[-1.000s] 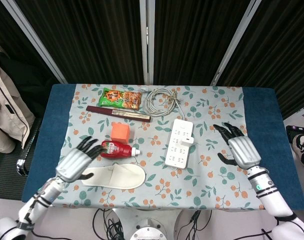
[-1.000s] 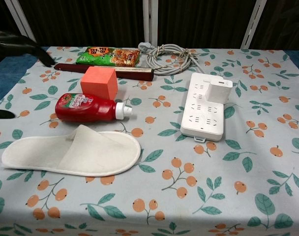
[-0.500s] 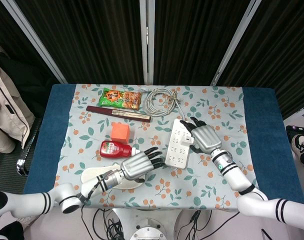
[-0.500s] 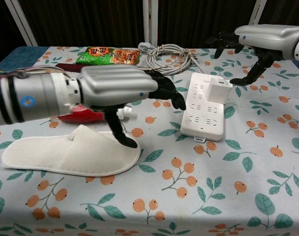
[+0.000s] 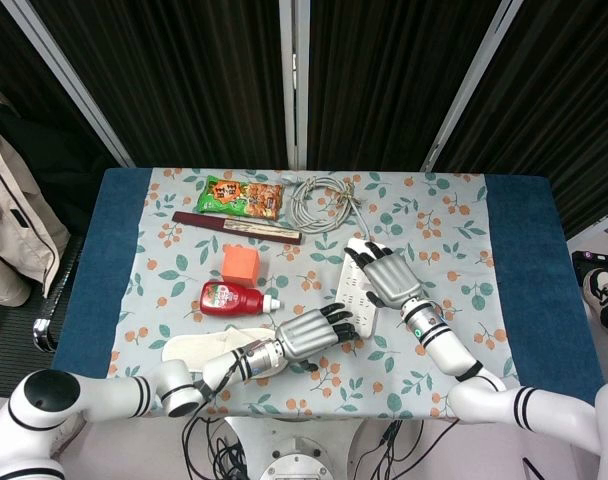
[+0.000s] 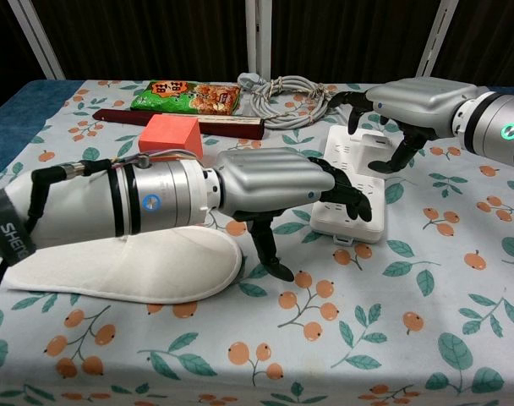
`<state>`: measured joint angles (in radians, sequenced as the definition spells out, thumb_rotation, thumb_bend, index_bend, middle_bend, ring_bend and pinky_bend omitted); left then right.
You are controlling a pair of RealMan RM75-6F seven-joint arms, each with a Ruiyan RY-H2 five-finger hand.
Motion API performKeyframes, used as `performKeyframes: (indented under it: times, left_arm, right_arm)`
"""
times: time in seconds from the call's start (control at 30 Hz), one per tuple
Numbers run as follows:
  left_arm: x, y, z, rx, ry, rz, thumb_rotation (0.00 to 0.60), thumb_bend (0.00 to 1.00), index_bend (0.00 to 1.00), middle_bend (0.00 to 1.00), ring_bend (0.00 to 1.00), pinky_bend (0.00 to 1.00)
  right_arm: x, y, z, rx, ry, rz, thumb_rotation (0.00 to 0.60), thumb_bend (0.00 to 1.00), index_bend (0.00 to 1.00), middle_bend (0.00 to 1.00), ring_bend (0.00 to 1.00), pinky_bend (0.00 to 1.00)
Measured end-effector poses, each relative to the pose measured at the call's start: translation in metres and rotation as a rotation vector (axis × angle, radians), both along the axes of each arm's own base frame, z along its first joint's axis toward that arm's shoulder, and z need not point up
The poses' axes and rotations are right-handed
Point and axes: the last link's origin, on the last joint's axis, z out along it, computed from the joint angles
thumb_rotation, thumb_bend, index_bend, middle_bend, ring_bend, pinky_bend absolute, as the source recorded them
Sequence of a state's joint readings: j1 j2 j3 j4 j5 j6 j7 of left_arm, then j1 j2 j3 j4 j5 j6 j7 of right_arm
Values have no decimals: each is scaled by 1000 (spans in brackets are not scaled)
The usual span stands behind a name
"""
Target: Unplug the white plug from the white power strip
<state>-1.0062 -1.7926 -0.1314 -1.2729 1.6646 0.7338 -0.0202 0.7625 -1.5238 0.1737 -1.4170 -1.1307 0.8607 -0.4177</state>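
White plug (image 6: 384, 157) — seen only from chest, under spread right robot hand (image 6: 401, 106), left robot hand (image 5: 309, 333) spread — on white power strip (image 6: 346, 182).

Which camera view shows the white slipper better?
The chest view: the white slipper lies close, its toe end showing below the left hand. In the head view the slipper is small and partly covered by the left arm.
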Motion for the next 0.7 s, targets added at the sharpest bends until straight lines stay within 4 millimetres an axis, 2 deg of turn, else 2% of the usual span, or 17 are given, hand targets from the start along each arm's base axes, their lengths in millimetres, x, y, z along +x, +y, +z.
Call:
performKeyframes:
  times: [0.37, 0.57, 0.7]
  left_arm:
    - [-6, 6, -12, -18, -6, 43, 600, 125, 187, 195, 65, 86]
    - [-7, 9, -17, -22, -6, 58, 600, 125, 187, 195, 65, 86]
    - [-7, 9, -20, -29, -4, 63, 600, 124, 187, 195, 65, 86]
  right_arm:
    - [-7, -1, -10, -7, 45, 47, 600, 290, 281, 390, 233, 374]
    - [-13, 0, -14, -6, 36, 49, 600, 321, 361, 437, 281, 405]
    - [-15, -1, -16, -8, 36, 49, 600, 345, 450, 468, 331, 438]
